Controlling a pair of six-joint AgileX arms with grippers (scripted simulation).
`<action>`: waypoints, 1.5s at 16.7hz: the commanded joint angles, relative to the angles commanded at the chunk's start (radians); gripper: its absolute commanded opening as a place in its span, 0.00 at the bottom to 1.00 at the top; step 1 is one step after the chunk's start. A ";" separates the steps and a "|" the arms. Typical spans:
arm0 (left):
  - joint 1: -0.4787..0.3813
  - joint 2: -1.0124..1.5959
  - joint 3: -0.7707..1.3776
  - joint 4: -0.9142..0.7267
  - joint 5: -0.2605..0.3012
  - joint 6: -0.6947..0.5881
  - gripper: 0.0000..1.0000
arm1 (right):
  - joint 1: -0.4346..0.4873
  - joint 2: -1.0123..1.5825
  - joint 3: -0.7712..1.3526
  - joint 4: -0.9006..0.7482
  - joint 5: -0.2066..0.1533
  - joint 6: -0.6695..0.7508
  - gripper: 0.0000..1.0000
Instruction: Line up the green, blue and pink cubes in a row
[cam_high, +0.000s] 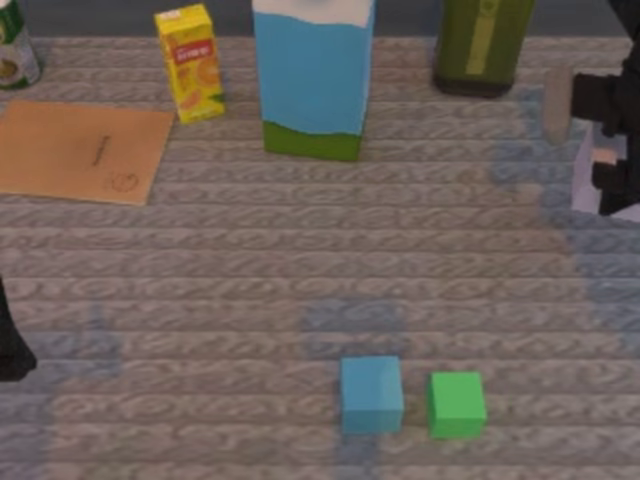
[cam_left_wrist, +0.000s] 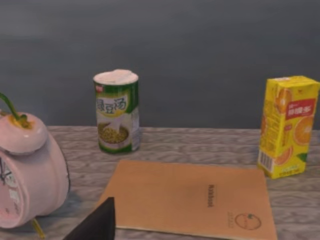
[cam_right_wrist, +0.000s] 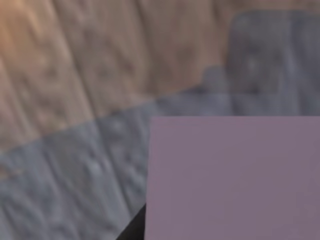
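- Right, from the top: the blue cube (cam_high: 371, 394) and green cube (cam_high: 457, 404) sit side by side, near but apart, at the worktop's (cam_high: 250, 290) front edge. At the right edge, the right pincer (cam_high: 610, 160) is over the pink cube (cam_high: 598, 175); whether it's clamped, I cannot tell. The left arm (cam_high: 12, 345) sits parked at the left edge.
- Left wrist: a can (cam_left_wrist: 116, 111), juice box (cam_left_wrist: 287, 126), notebook (cam_left_wrist: 192, 197) and pink clock (cam_left_wrist: 27, 175); the left pincer's state I cannot tell.
- Right wrist: the pink cube (cam_right_wrist: 232, 177) fills the lower right of the view, close up.
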 joint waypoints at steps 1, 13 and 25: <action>0.000 0.000 0.000 0.000 0.000 0.000 1.00 | 0.000 0.000 0.000 0.000 0.000 0.000 0.00; 0.000 0.000 0.000 0.000 0.000 0.000 1.00 | 0.475 0.080 0.154 -0.091 -0.001 0.334 0.00; 0.000 0.000 0.000 0.000 0.000 0.000 1.00 | 0.923 0.111 0.268 -0.156 0.000 0.662 0.00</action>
